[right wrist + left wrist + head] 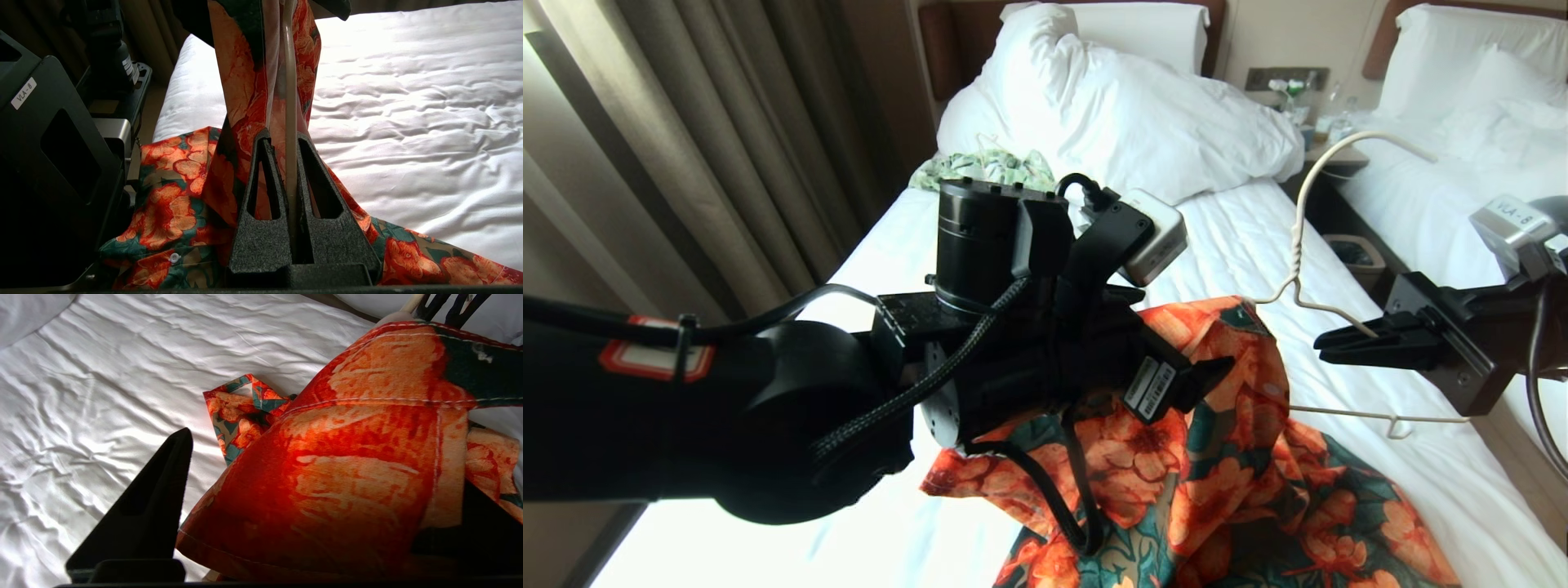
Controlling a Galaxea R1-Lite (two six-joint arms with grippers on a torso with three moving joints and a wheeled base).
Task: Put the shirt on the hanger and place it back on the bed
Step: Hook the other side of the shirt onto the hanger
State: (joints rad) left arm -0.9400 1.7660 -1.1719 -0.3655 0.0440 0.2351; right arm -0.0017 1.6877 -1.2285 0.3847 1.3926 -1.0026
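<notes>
Right gripper [291, 155] jaws clamped on hanger [1297, 237], left gripper [327, 490] jaws apart around shirt [1225, 457]: mid-threading, next pull shoulder over wire.

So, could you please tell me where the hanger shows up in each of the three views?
Head view: hanger right of centre, its wire clamped in the right gripper.
Left wrist view: only a cream bit at the top edge.
Right wrist view: its wire runs up between the shut fingers.
Shared landmark: the shirt.

Soft woven cloth on the shirt [171, 204], matt; the hanger [290, 122] smooth cream-coated wire; the bed [408, 122] sheet faintly glossy, creased.
</notes>
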